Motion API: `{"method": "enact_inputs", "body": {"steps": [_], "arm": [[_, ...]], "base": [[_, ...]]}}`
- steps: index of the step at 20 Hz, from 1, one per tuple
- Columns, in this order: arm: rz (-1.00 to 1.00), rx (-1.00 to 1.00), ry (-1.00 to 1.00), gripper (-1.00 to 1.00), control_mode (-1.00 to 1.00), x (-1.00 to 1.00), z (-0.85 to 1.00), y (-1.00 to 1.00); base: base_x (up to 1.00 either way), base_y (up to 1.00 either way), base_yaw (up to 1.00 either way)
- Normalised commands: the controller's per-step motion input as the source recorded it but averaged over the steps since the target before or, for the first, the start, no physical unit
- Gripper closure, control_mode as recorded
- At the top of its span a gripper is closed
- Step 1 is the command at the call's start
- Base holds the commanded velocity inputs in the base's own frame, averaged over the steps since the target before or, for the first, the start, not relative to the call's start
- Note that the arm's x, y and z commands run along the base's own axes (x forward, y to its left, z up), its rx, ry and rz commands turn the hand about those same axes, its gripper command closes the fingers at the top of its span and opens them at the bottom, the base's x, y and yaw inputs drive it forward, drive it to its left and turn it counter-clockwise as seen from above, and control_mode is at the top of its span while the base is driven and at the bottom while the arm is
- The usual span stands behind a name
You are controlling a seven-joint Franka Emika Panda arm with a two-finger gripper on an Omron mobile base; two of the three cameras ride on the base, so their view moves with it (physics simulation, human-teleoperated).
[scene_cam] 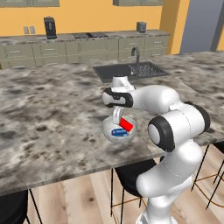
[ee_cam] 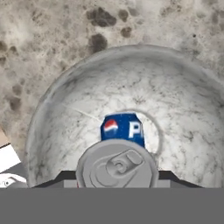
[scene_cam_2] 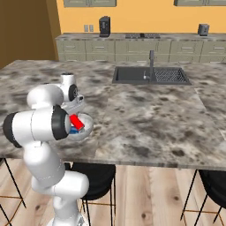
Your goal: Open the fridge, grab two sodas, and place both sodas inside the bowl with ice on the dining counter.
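The white arm is rising from the floor beside the stools, folding at a raised elbow and reaching its forearm out level over the near edge of the dining counter, with the hand bent down so that the gripper is pointing into the bowl with ice. The bowl is standing on the counter close to that near edge, well on the robot's side of the dark sink. The gripper is holding the red can between its two fingers, the jaws closed against the can's sides; the can is tilting and is sitting low over the bowl, inside the line of the rim. In the hand view the grey top of this can, with its pull tab, is showing right at the fingertips. The blue can is lying on its side at the bottom of the bowl, directly below the held can, its label facing up. In the right base view the red can is showing just past the forearm joint, over the bowl, whose far rim is clear of the arm.
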Motion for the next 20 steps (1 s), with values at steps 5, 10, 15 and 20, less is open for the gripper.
{"method": "enact_inputs", "body": {"steps": [5,10,15,20], "arm": [[0.02,-0.03,0.00,1.00,-1.00,0.05,-0.31,0.11],[0.03,-0.06,0.00,1.00,-1.00,-0.16,-0.38,0.16],[0.01,-0.02,0.00,-1.00,-1.00,-0.06,-0.34,0.02],[0.03,0.00,0.00,-1.00,-1.00,-0.02,-0.25,0.00]], "base": [[0.00,0.00,0.00],[0.00,0.00,0.00],[0.00,0.00,0.00],[0.00,0.00,0.00]]}}
